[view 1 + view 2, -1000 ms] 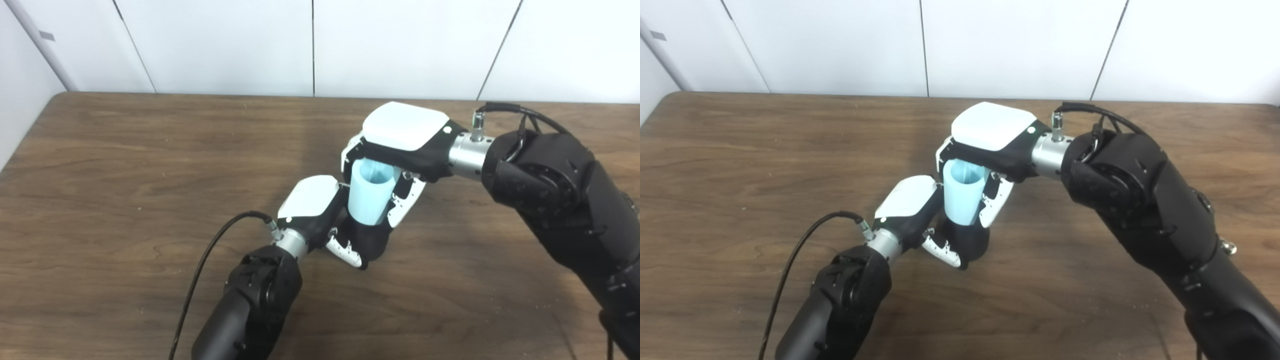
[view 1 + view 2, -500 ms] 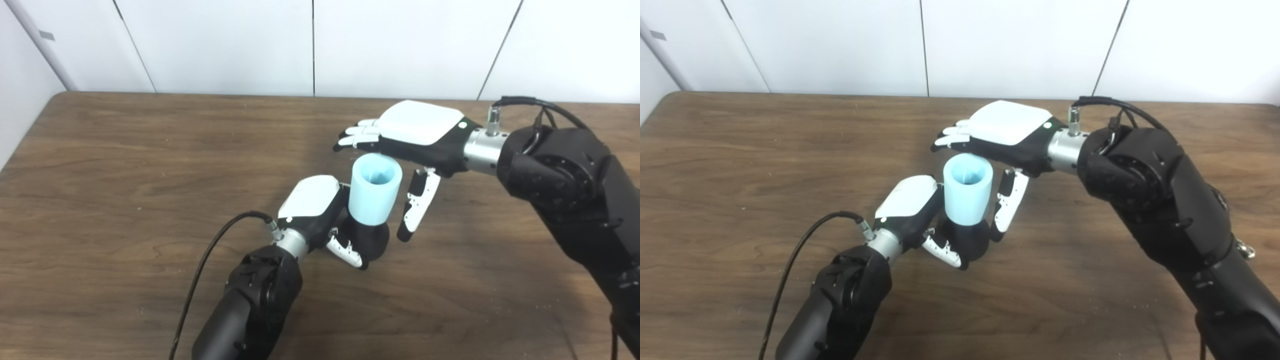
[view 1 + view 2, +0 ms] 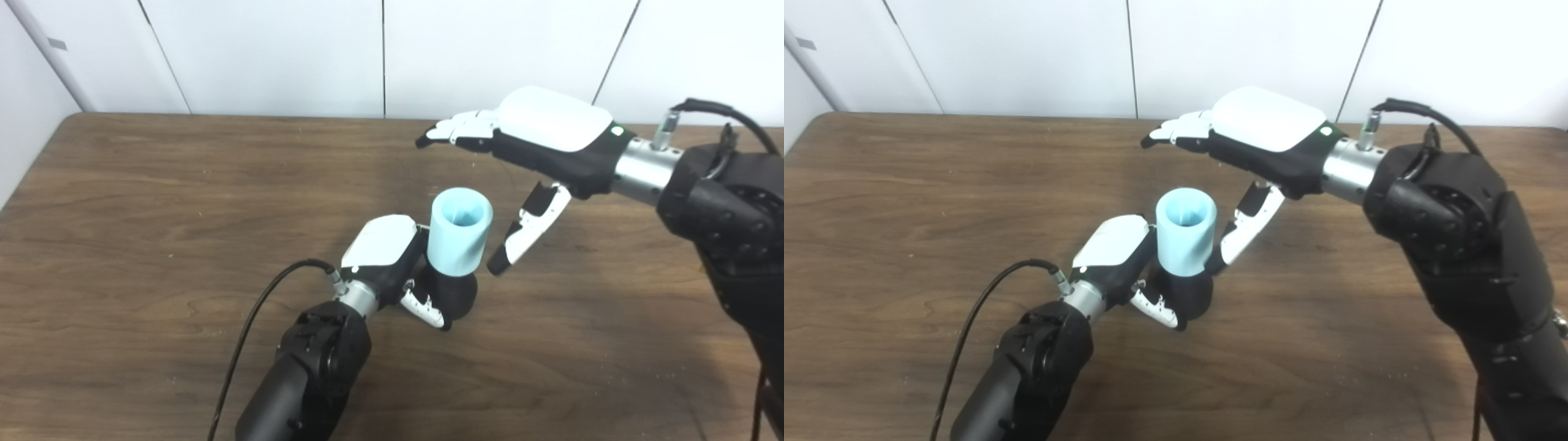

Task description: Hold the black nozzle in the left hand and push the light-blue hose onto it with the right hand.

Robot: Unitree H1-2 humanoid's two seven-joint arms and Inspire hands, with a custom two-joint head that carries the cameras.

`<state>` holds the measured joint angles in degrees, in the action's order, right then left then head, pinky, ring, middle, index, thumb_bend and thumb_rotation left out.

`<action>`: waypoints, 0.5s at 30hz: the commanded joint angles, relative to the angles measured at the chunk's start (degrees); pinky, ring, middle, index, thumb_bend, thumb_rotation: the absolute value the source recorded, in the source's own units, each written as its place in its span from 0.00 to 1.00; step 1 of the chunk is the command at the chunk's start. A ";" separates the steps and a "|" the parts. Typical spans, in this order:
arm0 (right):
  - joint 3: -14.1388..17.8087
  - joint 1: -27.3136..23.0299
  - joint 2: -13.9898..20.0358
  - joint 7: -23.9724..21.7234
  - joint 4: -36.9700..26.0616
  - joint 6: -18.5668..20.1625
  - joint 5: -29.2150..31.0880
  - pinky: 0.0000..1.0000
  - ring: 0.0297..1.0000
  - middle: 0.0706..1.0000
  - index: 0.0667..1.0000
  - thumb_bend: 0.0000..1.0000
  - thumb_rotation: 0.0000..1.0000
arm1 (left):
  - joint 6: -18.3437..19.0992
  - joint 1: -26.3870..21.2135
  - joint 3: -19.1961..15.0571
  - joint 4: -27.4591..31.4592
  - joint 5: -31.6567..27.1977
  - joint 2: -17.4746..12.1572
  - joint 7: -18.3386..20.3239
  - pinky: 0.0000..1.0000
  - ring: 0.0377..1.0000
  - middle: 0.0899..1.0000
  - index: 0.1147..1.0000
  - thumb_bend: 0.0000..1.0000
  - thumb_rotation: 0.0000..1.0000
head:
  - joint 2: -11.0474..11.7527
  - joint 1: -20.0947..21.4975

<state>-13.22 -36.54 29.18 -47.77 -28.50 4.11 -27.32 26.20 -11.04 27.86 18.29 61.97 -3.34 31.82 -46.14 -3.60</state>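
hose [image 3: 459, 239] sits upright on nozzle [image 3: 452, 295], looks pushed on. left hand [image 3: 392, 260] grips nozzle on table [image 3: 153, 214]. right hand [image 3: 539, 144] spread, empty, above-right of hose. task looks done.

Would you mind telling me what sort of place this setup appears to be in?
Probably a robotics lab or test room: a bare wooden table against plain white wall panels, with only the light-blue hose on the black nozzle.
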 commanded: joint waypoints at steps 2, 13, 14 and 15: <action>2.80 -0.57 1.35 2.84 -3.34 -0.18 2.42 0.78 0.89 0.89 0.87 0.69 0.71 | 0.60 2.61 1.21 -4.03 -0.98 -1.00 4.42 1.00 0.81 0.44 0.42 0.52 0.00 | 0.09 0.26; 4.74 6.15 3.27 5.64 -7.90 -4.63 5.88 0.80 0.90 0.89 0.85 0.61 0.90 | 0.60 2.77 0.11 -4.53 -1.19 -0.55 4.15 1.00 0.82 0.44 0.42 0.52 0.00 | -0.22 0.20; 4.72 6.80 3.42 5.76 -7.99 -4.64 6.75 0.81 0.91 0.90 0.85 0.61 0.94 | 0.61 2.85 0.02 -4.38 -1.20 -0.56 4.25 1.00 0.82 0.44 0.42 0.52 0.00 | -0.24 0.01; 4.71 7.67 3.61 6.08 -7.76 -5.13 7.89 0.82 0.92 0.90 0.85 0.62 0.97 | 0.61 2.90 -0.08 -4.27 -1.24 -0.60 4.34 1.00 0.82 0.44 0.42 0.52 0.00 | -0.25 0.06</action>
<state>-9.53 -28.22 31.73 -43.04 -35.31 -0.31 -21.43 26.17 -10.97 27.00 18.07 61.41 -3.15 31.82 -46.32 -3.52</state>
